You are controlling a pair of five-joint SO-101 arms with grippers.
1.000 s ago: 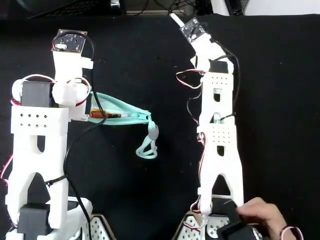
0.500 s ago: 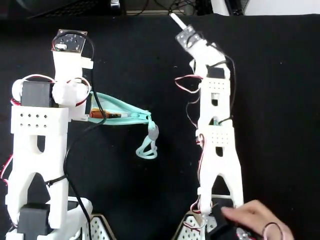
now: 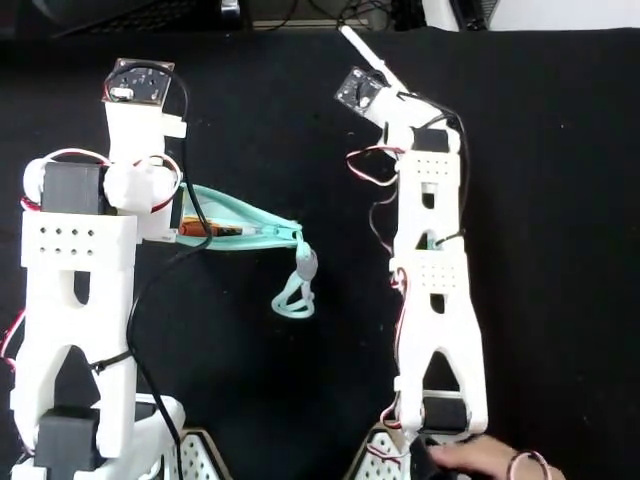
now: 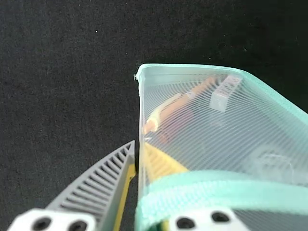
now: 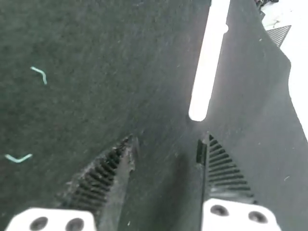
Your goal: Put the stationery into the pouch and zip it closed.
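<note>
Right end effector [image 5: 166, 143] hangs part open and empty just above the black surface [image 5: 72, 43], with a slim white stick [image 5: 208, 57], probably a pen, lying just beyond its tips and nearer one finger than the other, close to the far edge of the surface. Left end effector [image 4: 138, 150] is clamped on one wall of the teal-trimmed pouch [image 4: 216, 132], which lies between the two arms and already holds an orange pen [image 4: 175, 103] and a small white block [image 4: 225, 92]. The step in hand looks like picking up the stick. To do it well, the right arm should shift forward and sideways until the stick sits centred in the gap, turn the wrist so the fingers cross its length, and close near its middle so it does not tip. The stick's far end is cut off in the right wrist view. From the high view the left arm covers its own grip. Whether the zip is open enough to admit the stick cannot be made out.
</note>
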